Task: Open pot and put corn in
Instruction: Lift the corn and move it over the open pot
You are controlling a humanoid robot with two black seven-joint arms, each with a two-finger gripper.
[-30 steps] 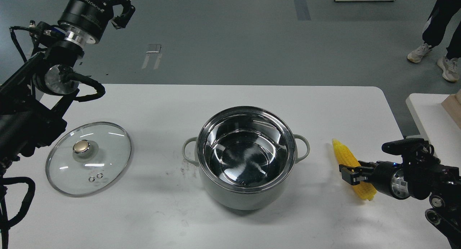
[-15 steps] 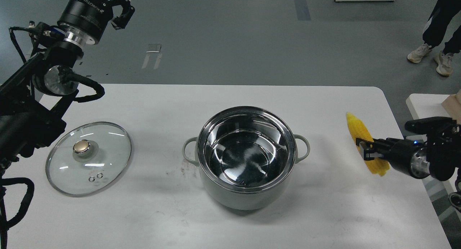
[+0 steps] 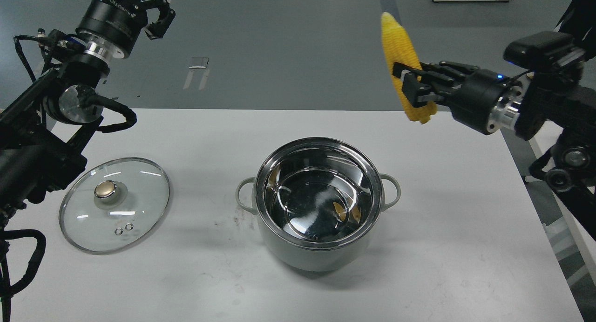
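Observation:
The pale grey-green pot (image 3: 318, 254) stands open in the middle of the white table, its shiny steel inside empty but for yellow reflections. My right gripper (image 3: 406, 82) is shut on the yellow corn (image 3: 401, 47) and holds it nearly upright, high above the table, up and to the right of the pot. The glass lid (image 3: 139, 205) with its gold knob lies flat on the table at the left. My left gripper (image 3: 148, 10) is raised at the top left, far from the pot, with its fingers spread and nothing in it.
The white table (image 3: 209, 135) ends at the right near my right arm. A second table (image 3: 542, 140) shows at the right edge. A person's legs (image 3: 577, 10) stand at the top right on the grey floor.
My right gripper has lifted the corn off the table at the right and carried it up and to the left, towards the pot. The left arm has hardly moved.

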